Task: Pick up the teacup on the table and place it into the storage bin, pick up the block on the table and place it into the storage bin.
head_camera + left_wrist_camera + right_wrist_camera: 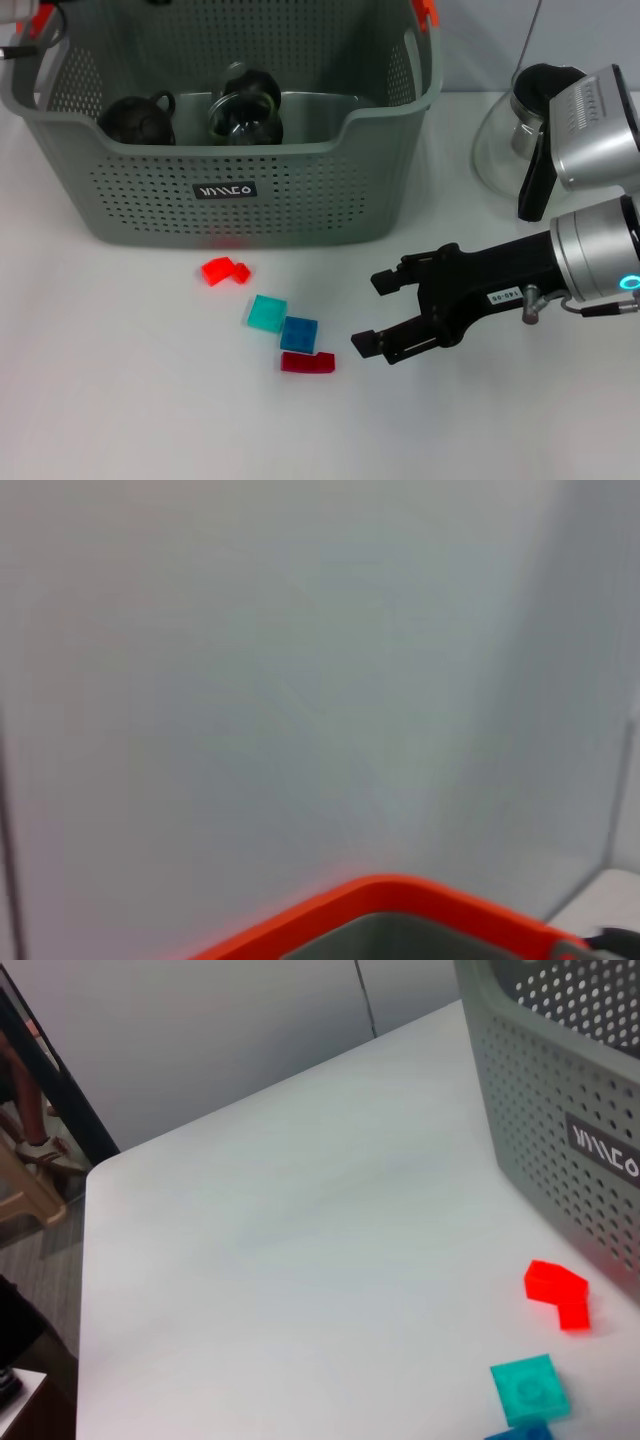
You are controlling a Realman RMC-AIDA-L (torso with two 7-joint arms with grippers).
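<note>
The storage bin (230,190), grey-green and perforated with a black label, stands at the back left; its wall (560,1100) also fills one side of the right wrist view. Inside it lie a black round teacup (136,120) with a loop handle and a glass-and-black vessel (245,108). Several blocks lie on the table in front of the bin: orange-red (225,271) (558,1293), teal (267,313) (530,1388), blue (298,333) and dark red (307,362). My right gripper (370,312) hovers open just right of the blue and dark red blocks, holding nothing.
A glass pot with a black lid (515,130) stands at the back right, behind my right arm. The bin's orange-red handle tip (400,905) shows in the left wrist view against a plain wall. The table's far edge (90,1220) meets a grey wall.
</note>
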